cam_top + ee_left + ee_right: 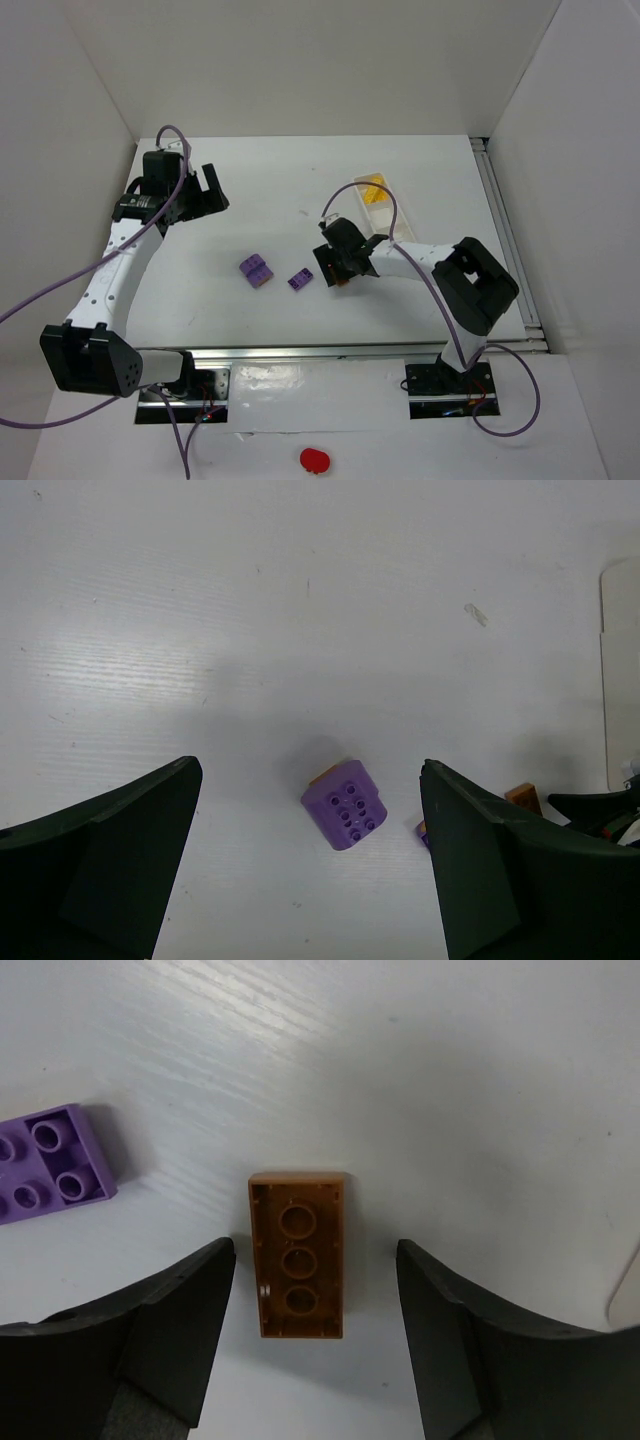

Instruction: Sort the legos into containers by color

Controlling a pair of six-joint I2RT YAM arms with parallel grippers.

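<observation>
Top view, left gripper point(208, 190) spread wide and empty, narrow white plastic compartment tray point(384, 222) just beyond right gripper point(338, 268), left wrist, squarish purple studded brick point(345, 808) ahead on white worktop point(250, 630), right wrist, upturned orange-brown brick point(298, 1255) untouched between widely parted jaws.

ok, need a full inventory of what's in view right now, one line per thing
narrow white plastic tray: 1, white, table's far right of centre
yellow plastic bricks: yellow, inside the tray; count unclear from above
bigger square purple studded brick: 1, purple, mid-table; an orange sliver shows at its edge
smaller purple studded brick: 1, purple, just right of the bigger one, apart from it
orange-brown plastic brick: 1, orange-brown, underside up on the table
small red object: 1, red, nearest edge, in front of the arm bases
left claw: open, empty, over the table's far left
right claw: open, astride the orange-brown brick, not touching it
</observation>
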